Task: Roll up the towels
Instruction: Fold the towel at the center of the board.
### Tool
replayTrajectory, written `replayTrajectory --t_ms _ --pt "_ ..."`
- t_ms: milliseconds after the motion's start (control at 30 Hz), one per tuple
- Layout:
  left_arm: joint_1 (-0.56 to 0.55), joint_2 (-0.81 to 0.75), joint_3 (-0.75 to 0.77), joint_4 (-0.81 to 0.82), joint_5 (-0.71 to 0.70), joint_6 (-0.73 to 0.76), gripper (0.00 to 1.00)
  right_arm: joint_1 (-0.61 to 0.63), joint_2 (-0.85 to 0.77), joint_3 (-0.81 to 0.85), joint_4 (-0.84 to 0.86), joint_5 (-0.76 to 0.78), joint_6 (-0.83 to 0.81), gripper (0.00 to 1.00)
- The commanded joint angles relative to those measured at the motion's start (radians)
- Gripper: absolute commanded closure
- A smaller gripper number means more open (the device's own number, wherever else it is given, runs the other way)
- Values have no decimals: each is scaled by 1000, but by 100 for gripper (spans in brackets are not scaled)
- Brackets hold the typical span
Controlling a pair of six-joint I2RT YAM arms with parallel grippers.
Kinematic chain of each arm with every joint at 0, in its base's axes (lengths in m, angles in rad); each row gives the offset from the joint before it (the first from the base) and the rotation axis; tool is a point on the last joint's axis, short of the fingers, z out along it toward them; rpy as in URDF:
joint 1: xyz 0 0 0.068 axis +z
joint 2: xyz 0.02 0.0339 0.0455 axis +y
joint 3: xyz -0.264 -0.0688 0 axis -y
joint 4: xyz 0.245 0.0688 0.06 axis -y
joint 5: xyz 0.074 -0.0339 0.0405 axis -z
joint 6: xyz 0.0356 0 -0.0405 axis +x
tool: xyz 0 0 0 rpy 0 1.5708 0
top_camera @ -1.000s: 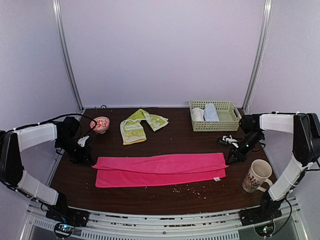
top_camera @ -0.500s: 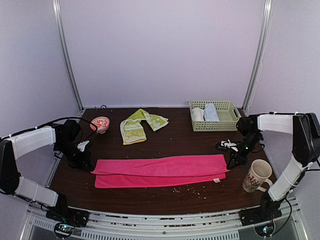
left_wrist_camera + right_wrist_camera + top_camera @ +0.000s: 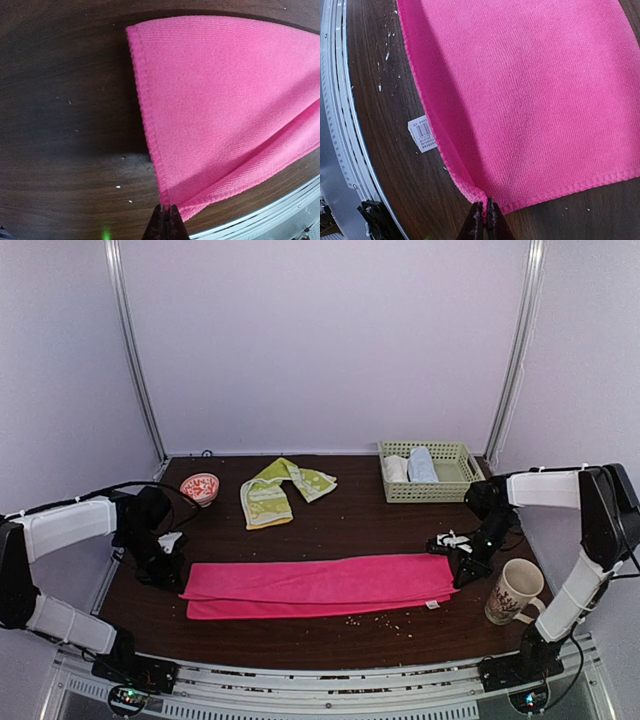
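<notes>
The long hot-pink towel (image 3: 315, 584) lies folded lengthwise across the middle of the table. My left gripper (image 3: 172, 575) is at its left end, shut on the corner of the pink towel (image 3: 220, 100); my left gripper (image 3: 166, 212) pinches the hem there. At the right end my right gripper (image 3: 462, 573) is shut on the other corner, and the hem of the pink towel (image 3: 535, 90) sits between the tips of my right gripper (image 3: 484, 207). The yellow-green patterned towel (image 3: 275, 488) lies crumpled at the back, left of centre.
A green basket (image 3: 465, 483) at the back right holds a white roll and a light-blue roll. A small red-patterned bowl (image 3: 200, 487) stands at the back left. A mug (image 3: 514, 591) stands near the right front. A white label (image 3: 422, 133) pokes out under the towel. Crumbs lie along the front.
Both grippers have drawn the towel's far layer toward the front, so the pink towel now lies narrower and a little lower on the table. Both arms have come nearer with it.
</notes>
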Motion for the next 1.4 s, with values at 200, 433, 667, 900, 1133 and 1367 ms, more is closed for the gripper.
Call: replayTrajectory --t_ms 200,433,667,900,1133,1367 --pt "-50 10 -9 -25 -47 -30 100 27 1 -22 7 60 -21 94" --pt "-61 -10 1 -52 -8 -34 85 36 -13 -17 -40 88 -43 75" --pt "-61 -16 136 -81 -70 -30 70 29 -45 78 -111 82 -48 67" --pt "-42 93 150 110 -82 -65 67 16 -93 185 -164 79 -40 67" --pt "-29 190 128 228 -34 -82 67 17 -115 127 83 132 123 77" --pt "-25 269 107 336 -71 -91 66 46 -16 105 226 98 165 76"
